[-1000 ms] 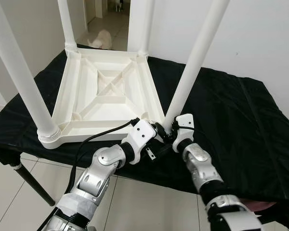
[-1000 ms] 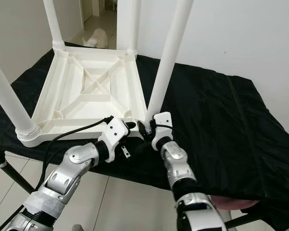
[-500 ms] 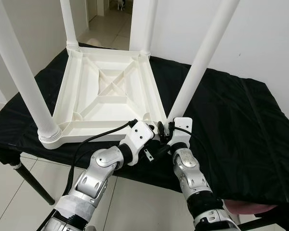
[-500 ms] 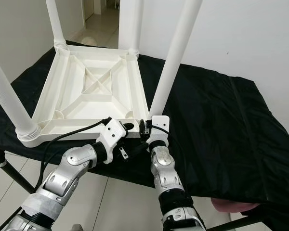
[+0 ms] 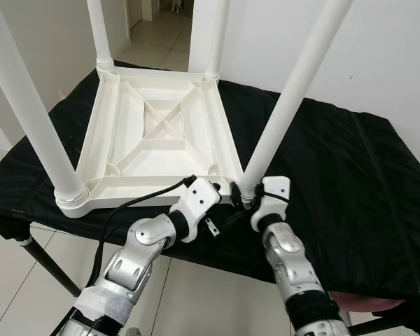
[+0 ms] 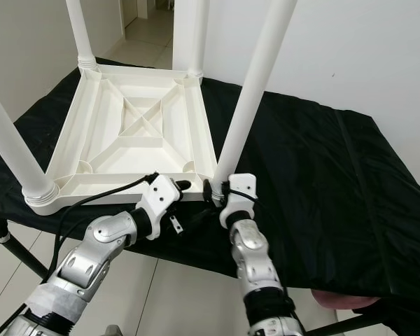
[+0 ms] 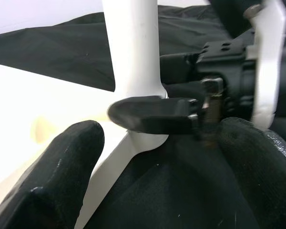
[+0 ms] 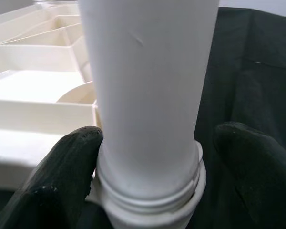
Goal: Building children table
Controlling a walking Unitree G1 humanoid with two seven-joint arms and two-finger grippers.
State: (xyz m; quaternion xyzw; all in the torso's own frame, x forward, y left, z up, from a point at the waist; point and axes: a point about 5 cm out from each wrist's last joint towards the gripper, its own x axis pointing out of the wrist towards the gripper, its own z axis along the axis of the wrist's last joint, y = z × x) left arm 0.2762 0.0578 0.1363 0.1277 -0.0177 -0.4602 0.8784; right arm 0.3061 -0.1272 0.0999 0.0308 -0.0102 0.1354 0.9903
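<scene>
Black cloth (image 5: pixel 336 168); right claw (image 8: pixel 148 191) straddles table leg (image 5: pixel 280 119) base, fingers apart.

**Desk:** Where do the upturned table's legs end?

**Photographer:** The frame's top edge cuts all four. The near-right leg (image 5: pixel 294 91) shows its foot, where it meets the table corner, between the two white wrist housings.

**Desk:** The fingers there?

**Photographer:** From the head camera, the right gripper (image 8: pixel 150 157) has its fingers showing beside its own housing. In the left gripper's (image 7: pixel 162 162) wrist view, the nearest fingertip (image 7: pixel 52 176) is a soft black blur that runs off the bottom edge.

**Desk:** Bottom right?

**Photographer:** A pinkish shape (image 5: pixel 364 302) lies half under the black cloth (image 5: pixel 336 175). What it is cannot be told.
</scene>
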